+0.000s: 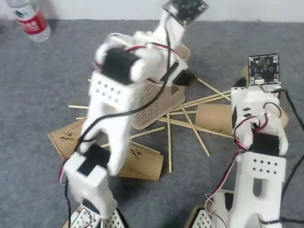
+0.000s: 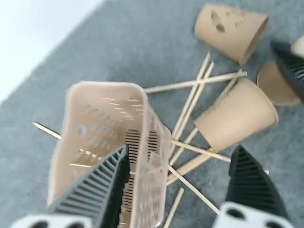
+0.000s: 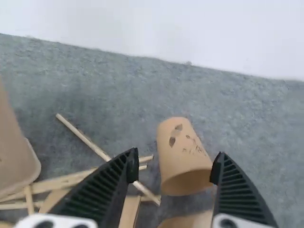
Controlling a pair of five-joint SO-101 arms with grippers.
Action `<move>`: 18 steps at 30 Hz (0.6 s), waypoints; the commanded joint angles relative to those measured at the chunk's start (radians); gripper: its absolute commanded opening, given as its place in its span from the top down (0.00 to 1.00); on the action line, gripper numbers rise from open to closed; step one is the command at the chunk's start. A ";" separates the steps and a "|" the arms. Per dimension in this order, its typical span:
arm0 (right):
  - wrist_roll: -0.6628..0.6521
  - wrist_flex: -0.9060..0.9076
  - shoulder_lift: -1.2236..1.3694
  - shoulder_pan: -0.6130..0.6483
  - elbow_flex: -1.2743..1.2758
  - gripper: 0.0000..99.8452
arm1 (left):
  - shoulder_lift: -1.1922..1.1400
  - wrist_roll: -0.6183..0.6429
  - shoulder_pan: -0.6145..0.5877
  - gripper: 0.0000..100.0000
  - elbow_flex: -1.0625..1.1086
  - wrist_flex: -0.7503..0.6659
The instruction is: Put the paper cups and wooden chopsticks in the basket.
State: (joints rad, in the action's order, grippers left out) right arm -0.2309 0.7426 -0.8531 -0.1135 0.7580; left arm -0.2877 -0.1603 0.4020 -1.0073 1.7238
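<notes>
**A:** Between the fingers of the right claw (image 3: 171, 187), which stand wide apart and empty, a paper cup (image 3: 183, 152) lies on its side on the grey carpet (image 3: 228, 109), its wider end nearer the claw.

**B:** And the left claw (image 2: 178, 190)?

**A:** Spread wide too, holding nothing. It hangs over the basket (image 2: 104, 137). One finger is above the basket's inside, and the other is out past its wall, over the wooden chopsticks (image 2: 190, 102) that lie crossed just beside it. A second cup (image 2: 237, 116) lies beyond those sticks, on its side.

**B:** How would you take the cup?

**A:** Gently. I judge it light and thin-walled, so a hard squeeze across the body would likely crush it. I would take it at the rim, one finger inside the mouth and one outside, because the rolled edge is the stiffest part.

**B:** The chopsticks?

**A:** They should be stiff, very light and smooth, and they lie flat on the carpet, so they may roll or slip away from the fingertips. I would pinch one near its middle, crosswise, so it does not tip. Where they overlap, lifting one may drag its neighbours along.
</notes>
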 commanded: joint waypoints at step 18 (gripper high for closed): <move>0.012 0.397 0.005 0.096 -0.026 0.75 | 0.980 0.173 -0.735 0.68 1.038 -0.084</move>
State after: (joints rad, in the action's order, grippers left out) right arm -0.2309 1.1615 -0.8500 -0.0307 0.7104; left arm 0.4534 0.0468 -0.2424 -0.2862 1.7223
